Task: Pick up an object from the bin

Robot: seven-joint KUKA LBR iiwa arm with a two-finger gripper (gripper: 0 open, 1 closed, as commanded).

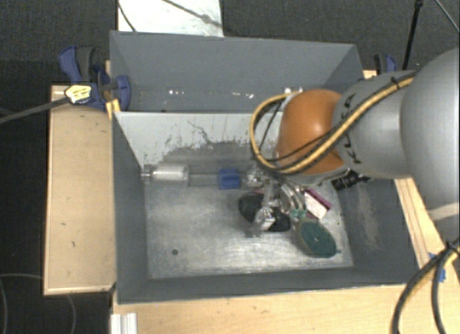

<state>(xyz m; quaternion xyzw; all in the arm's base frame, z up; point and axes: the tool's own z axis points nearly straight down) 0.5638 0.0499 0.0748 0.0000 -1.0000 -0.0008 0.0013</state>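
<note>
Closest to the lens: the thick grey arm [402, 131], entering from the right and filling the middle of the right edge, with yellow-and-black cables [287, 159] looped round its wrist and an orange cover [309, 135] capping it above the bin's back right quarter.

Then, left to right across the grey metal bin [187, 243]. At back left, lying on its side along the foot of the back wall, a clear tube [167, 174] with a pale end. Just right of it, in line and near its tip, a small blue block [228, 179]. Further right and a little forward, about the middle of the floor, a black rounded lump [250, 207]. Just beside it on the right, the claw [270, 214], down at floor level under the orange cover; maybe touching the lump, though hard to be sure amid the metal parts. Cannot tell the claw's state: apart, together, or clamped on anything. Right of the claw, a small pink-and-white item [318, 203], tilted, partly under the wrist. In front of that, toward the front right corner, a dark green round disc [317, 240], lying flat, apart from the black lump and close to the pink-and-white item.
</note>
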